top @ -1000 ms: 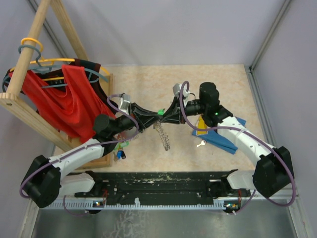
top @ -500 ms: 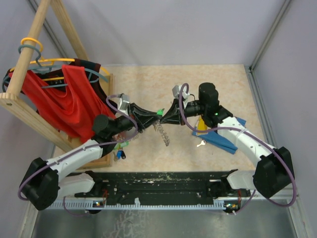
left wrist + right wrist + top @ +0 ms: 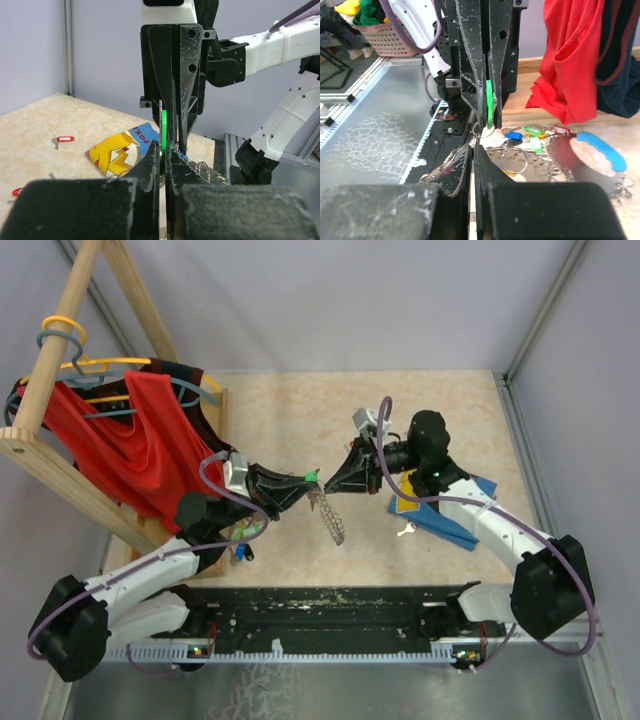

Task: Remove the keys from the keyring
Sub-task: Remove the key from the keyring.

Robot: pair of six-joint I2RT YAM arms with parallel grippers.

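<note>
The keyring [image 3: 332, 518] is a chain-like string of silver loops hanging in mid-air between my two grippers above the table's middle. My left gripper [image 3: 305, 481] is shut on a key's green tag [image 3: 312, 477], which stands edge-on between its fingers in the left wrist view [image 3: 163, 129]. My right gripper [image 3: 328, 484] faces it tip to tip and is shut on the keyring's top; silver loops [image 3: 437, 172] bunch beside its fingers. A pile of keys [image 3: 243, 535] with green and blue tags lies by the left arm.
A wooden rack [image 3: 60, 455] hung with red garments [image 3: 140, 440] stands at the left. A blue Pokémon card [image 3: 440, 515] and a loose key [image 3: 405, 531] lie at the right under the right arm. A red-tagged key [image 3: 64, 139] lies further off.
The left arm has drawn back to the left and lower, taking the green tag with it. The right wrist has tilted up. The keyring still hangs between the tips.
</note>
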